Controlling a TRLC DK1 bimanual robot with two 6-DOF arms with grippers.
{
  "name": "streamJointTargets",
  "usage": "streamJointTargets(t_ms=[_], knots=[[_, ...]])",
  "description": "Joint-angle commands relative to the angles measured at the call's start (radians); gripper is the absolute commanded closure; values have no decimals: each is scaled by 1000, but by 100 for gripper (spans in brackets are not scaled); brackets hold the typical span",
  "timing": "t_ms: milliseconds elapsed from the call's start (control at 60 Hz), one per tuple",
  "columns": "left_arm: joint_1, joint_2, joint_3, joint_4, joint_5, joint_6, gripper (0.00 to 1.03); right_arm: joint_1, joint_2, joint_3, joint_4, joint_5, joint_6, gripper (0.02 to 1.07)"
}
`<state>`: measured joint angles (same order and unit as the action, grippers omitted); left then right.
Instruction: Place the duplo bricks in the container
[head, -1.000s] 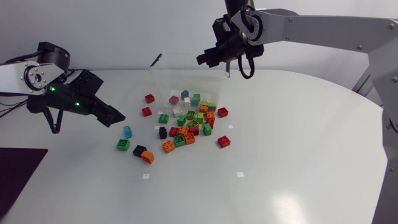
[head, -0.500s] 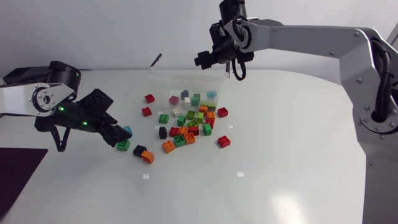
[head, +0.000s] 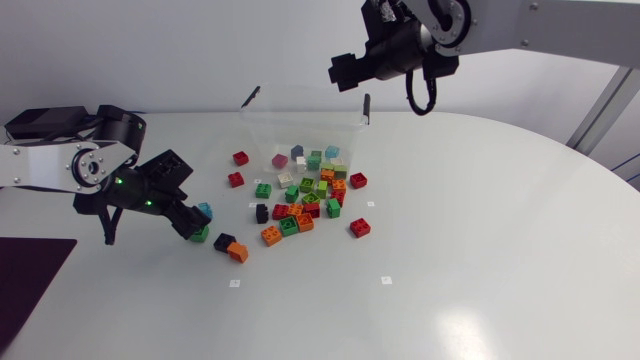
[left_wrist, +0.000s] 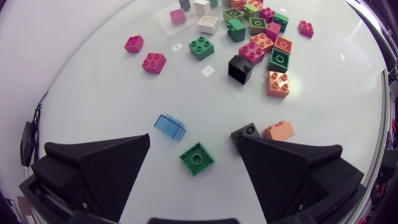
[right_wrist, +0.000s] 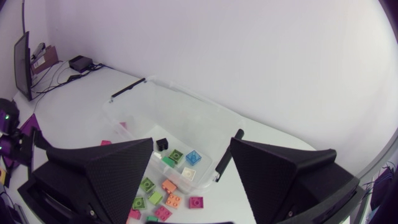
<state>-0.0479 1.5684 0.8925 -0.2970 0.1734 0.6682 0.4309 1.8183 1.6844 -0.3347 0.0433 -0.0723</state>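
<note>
Your left gripper (left_wrist: 194, 137) is spread and still moving above the table, with the green brick (left_wrist: 196, 158) below its fingers; your right gripper (right_wrist: 191, 141), spread and empty, hangs over the container (right_wrist: 186, 112).

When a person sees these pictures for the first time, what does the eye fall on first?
First the heap of coloured bricks at the middle of the white table, beside the clear container. Next the left gripper, open, with a green brick lying on the table below its fingers, and the right gripper, open above the container.
</note>
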Motion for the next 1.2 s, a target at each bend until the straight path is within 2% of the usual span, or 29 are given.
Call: streamJointTargets(t_ms=[0, 150, 317, 533, 833, 1117, 1183], knots=[[37, 56, 69, -16, -8, 82, 6, 23, -68, -92, -7, -19, -11, 17], [63, 170, 189, -114, 26, 237, 6, 28, -180, -230, -7, -53, -29, 17], [57, 231, 246, -142, 29, 330, 6, 25, -263, -339, 3, -82, -47, 17], [62, 315, 358, -254, 55, 458, 7, 32, -349, -474, 17, -103, -66, 17], [86, 432, 497, -372, 80, 548, 12, 72, -447, -624, 39, -105, -72, 17], [102, 482, 523, -383, 80, 581, 12, 80, -462, -693, 65, -105, -73, 17], [102, 496, 533, -384, 81, 581, 16, 81, -455, -715, 82, -105, -69, 17]])
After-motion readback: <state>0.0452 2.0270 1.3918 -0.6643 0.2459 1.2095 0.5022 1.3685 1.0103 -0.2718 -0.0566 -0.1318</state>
